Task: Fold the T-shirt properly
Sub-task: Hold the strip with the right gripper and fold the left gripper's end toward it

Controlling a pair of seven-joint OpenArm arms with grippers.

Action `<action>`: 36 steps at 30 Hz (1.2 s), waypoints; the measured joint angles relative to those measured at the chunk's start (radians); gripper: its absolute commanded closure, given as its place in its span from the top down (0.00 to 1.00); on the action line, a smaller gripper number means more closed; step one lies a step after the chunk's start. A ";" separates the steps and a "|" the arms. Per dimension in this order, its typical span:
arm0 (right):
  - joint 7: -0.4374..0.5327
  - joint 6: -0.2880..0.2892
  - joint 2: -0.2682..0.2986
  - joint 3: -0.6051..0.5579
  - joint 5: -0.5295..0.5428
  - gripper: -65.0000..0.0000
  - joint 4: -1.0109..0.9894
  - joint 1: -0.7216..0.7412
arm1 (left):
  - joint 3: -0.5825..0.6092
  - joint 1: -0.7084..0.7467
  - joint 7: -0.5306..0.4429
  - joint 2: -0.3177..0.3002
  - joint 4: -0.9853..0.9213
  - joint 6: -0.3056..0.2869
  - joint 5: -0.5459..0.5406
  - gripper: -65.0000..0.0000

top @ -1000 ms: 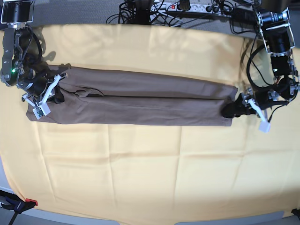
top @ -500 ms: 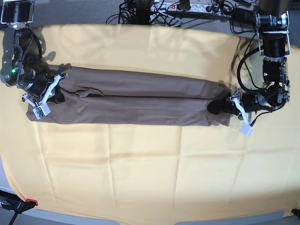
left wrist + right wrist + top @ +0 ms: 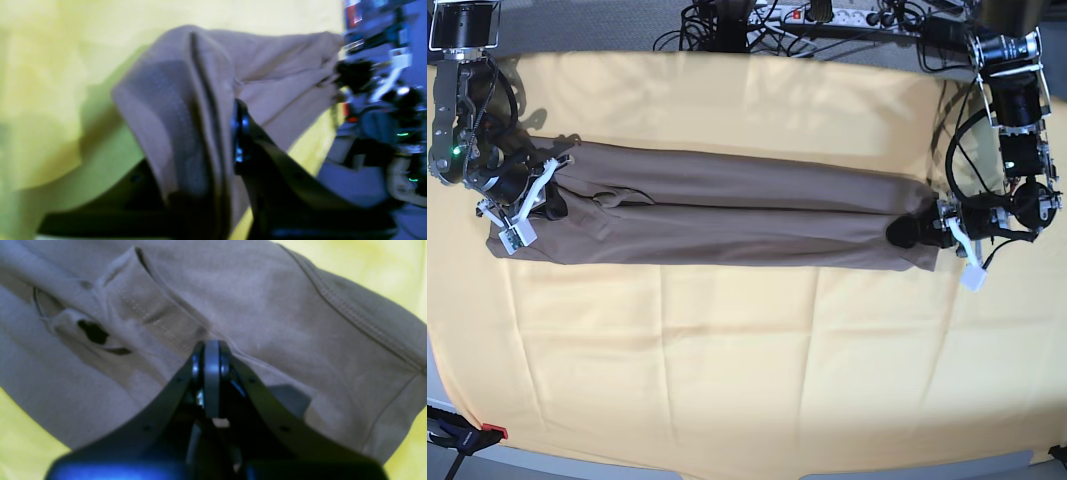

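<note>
1. the t-shirt lies stretched into a long, narrow band across the upper middle of the pale yellow cloth that covers the surface.
2. it is folded lengthwise, and a dark seam line runs along its middle from one end to the other in the base view.
3. the left gripper sits at the shirt's end on the right side of the base view, its dark tip over the fabric edge.
4. in the left wrist view the left gripper has its jaws drawn close together with a bunched fold of the t-shirt pinched between them; the fabric rises in a hump above the yellow cloth.
5. the right gripper sits at the opposite end of the shirt, on the left side of the base view, over the part where the folds gather.
6. in the right wrist view the right gripper has its jaws pressed fully together, tips down against the t-shirt; whether fabric is caught between them cannot be told from this view.
7. the same view shows a stitched hem running diagonally at the upper right and a small puckered opening in the cloth at the left.
8. a tangle of black cables lies beyond the far edge of the yellow cloth.
</note>
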 measured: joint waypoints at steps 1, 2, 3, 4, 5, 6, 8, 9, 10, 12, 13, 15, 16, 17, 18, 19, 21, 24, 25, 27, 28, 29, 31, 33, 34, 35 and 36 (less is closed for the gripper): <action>0.000 0.000 0.000 0.000 0.000 0.00 0.000 0.000 | 0.000 0.003 0.000 -0.001 -0.001 -0.021 -0.061 0.00; -0.003 0.000 0.000 0.000 0.000 0.00 0.000 0.000 | 0.000 0.005 0.002 -0.001 -0.002 -0.039 -0.130 0.00; -0.003 0.000 0.000 0.000 0.000 0.00 0.000 0.000 | -0.001 0.004 -0.004 0.002 -0.002 -0.053 -0.145 0.00; -0.003 0.000 0.000 0.000 0.000 0.00 0.000 0.000 | -0.001 -0.003 -0.002 0.003 -0.001 -0.054 -0.132 0.00; -0.003 0.000 0.000 0.000 0.003 0.00 0.000 0.000 | -0.001 -0.007 -0.001 0.009 -0.001 -0.054 -0.126 0.00; -0.003 0.000 0.000 0.000 0.003 0.00 0.000 0.000 | -0.002 -0.010 -0.004 0.019 -0.001 -0.054 -0.127 0.00; -0.003 0.000 0.000 0.000 0.003 0.00 0.000 0.000 | -0.003 -0.009 -0.003 0.051 0.000 -0.054 -0.127 0.00; -0.003 0.000 0.000 0.000 0.003 0.00 0.000 0.000 | -0.003 -0.008 -0.003 0.071 0.000 -0.054 -0.127 0.00; -0.003 0.000 0.000 0.000 0.003 0.00 0.000 0.000 | -0.003 -0.007 -0.003 0.094 0.000 -0.055 -0.127 0.00; -0.003 0.000 0.000 0.000 0.003 0.00 0.000 0.000 | -0.003 -0.007 -0.003 0.142 0.000 -0.055 -0.126 0.00; -0.003 0.000 0.000 0.000 0.003 0.00 0.000 0.000 | -0.002 -0.007 -0.004 0.166 0.000 -0.055 -0.127 0.00; -0.003 0.000 0.000 0.000 0.003 0.00 0.000 -0.001 | -0.003 -0.009 -0.011 0.209 0.000 -0.061 -0.134 0.00; -0.003 0.000 0.000 0.000 0.003 0.00 0.000 -0.002 | -0.003 -0.009 -0.011 0.229 0.000 -0.061 -0.134 0.00; -0.003 0.000 0.000 0.000 -0.001 0.00 0.000 -0.002 | -0.003 -0.010 -0.011 0.250 0.000 -0.061 -0.135 0.00; -0.003 0.000 0.000 0.000 -0.001 0.00 0.000 -0.002 | -0.007 -0.009 -0.014 0.271 0.001 -0.061 -0.134 0.00; -0.003 0.000 0.000 0.000 -0.001 0.00 0.000 -0.003 | -0.007 -0.009 -0.014 0.294 0.001 -0.061 -0.134 0.00; -0.003 0.000 0.000 0.000 -0.001 0.00 0.000 -0.003 | -0.007 -0.010 -0.015 0.335 0.001 -0.061 -0.134 0.00; -0.003 0.000 0.000 0.000 -0.001 0.00 0.000 -0.002 | -0.007 -0.009 -0.014 0.395 0.001 -0.072 -0.134 0.00; -0.003 0.000 0.000 0.000 -0.001 0.00 0.000 -0.002 | -0.007 -0.009 -0.010 0.411 0.001 -0.080 -0.134 0.00; -0.003 0.003 0.000 0.000 -0.001 0.00 0.000 -0.002 | -0.006 -0.008 -0.011 0.436 0.001 -0.112 -0.133 0.00; -0.003 0.003 0.000 0.000 -0.001 0.00 0.000 -0.002 | -0.006 -0.008 -0.010 0.445 0.001 -0.122 -0.133 0.00; -0.003 0.003 0.000 0.000 -0.001 0.00 0.000 -0.002 | -0.006 -0.008 -0.011 0.454 0.001 -0.121 -0.134 0.00; -0.003 0.003 0.000 0.000 -0.001 0.00 0.000 -0.003 | -0.007 -0.008 -0.011 0.473 0.001 -0.122 -0.134 0.00; -0.003 0.003 0.000 0.000 -0.001 0.00 0.000 -0.003 | -0.007 -0.008 -0.011 0.492 0.001 -0.122 -0.133 0.00; -0.003 0.003 0.000 0.000 -0.001 0.00 0.000 -0.003 | -0.007 -0.008 -0.011 0.502 0.001 -0.122 -0.129 0.00; -0.003 0.003 0.000 0.000 -0.001 0.00 0.000 -0.002 | -0.007 -0.008 -0.011 0.512 0.001 -0.122 -0.115 0.00; -0.002 0.003 0.000 0.000 -0.001 0.00 0.000 -0.003 | -0.007 -0.008 -0.010 0.518 0.001 -0.122 -0.101 0.00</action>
